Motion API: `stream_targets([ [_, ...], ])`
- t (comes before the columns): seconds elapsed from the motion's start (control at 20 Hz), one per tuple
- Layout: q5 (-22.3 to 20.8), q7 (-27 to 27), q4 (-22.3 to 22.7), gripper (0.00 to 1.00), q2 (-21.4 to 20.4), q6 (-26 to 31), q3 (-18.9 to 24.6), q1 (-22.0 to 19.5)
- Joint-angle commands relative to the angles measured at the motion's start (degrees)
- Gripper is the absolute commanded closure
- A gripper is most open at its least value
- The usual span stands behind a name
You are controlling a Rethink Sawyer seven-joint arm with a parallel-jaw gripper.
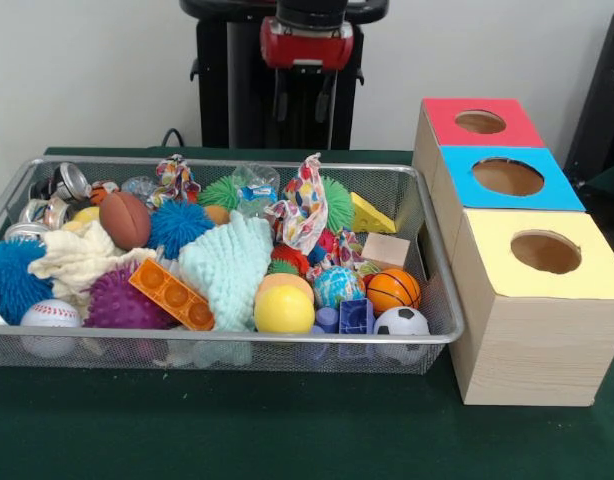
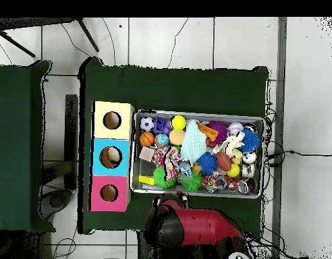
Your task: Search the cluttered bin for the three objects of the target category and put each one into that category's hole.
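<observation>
My arm (image 2: 196, 229) was drawn back behind the wire bin (image 1: 442, 300), and my gripper stood wide open and empty.

The bin sat on the green bench (image 1: 237, 430), packed full. Along its near edge lay a baseball (image 1: 49, 315), a purple spiky ball (image 1: 117, 300), an orange building brick (image 1: 172, 295), a yellow ball (image 1: 284, 310), a blue block (image 1: 356, 316) and a small soccer ball (image 1: 401, 321). A mini basketball (image 1: 393, 289) rested just behind the soccer ball. A pale mint knitted cloth (image 1: 227, 265) was draped over the middle of the pile, covering whatever lay beneath it. A brown football (image 1: 125, 219) sat toward the left, beside a blue spiky ball (image 1: 177, 226), with a cream cloth (image 1: 82, 258) in front of it. A bigger blue spiky ball (image 1: 12, 280) pressed against the left wall, and metal cans (image 1: 67, 183) crowded the far left corner. A patterned fabric strip (image 1: 302, 210) stood up in the middle, with a green spiky ball (image 1: 337, 203) behind it and a yellow wedge (image 1: 370, 216) to its right.

Just beside the bin stood three wooden boxes in a row, each with a round hole on top: a red-topped box (image 1: 467, 145), a blue-topped box (image 1: 457, 180) and a yellow-topped box (image 1: 532, 330).
</observation>
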Motion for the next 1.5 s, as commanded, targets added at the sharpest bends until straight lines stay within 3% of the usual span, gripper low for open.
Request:
stream_targets([
  [0.05, -9.70, -2.51, -9.21, 0.00, 8.75, -4.05, 4.82, -3.12],
  [0.6, -15.80, -3.38, -14.66, 0.00, 11.92, -0.91, 8.53, -8.00],
  [1.0, -17.04, -6.45, -15.35, 0.00, 11.42, 3.50, 14.11, -14.57],
  [1.5, -22.24, -8.48, -16.85, 0.00, 13.32, 3.85, 16.91, -18.24],
])
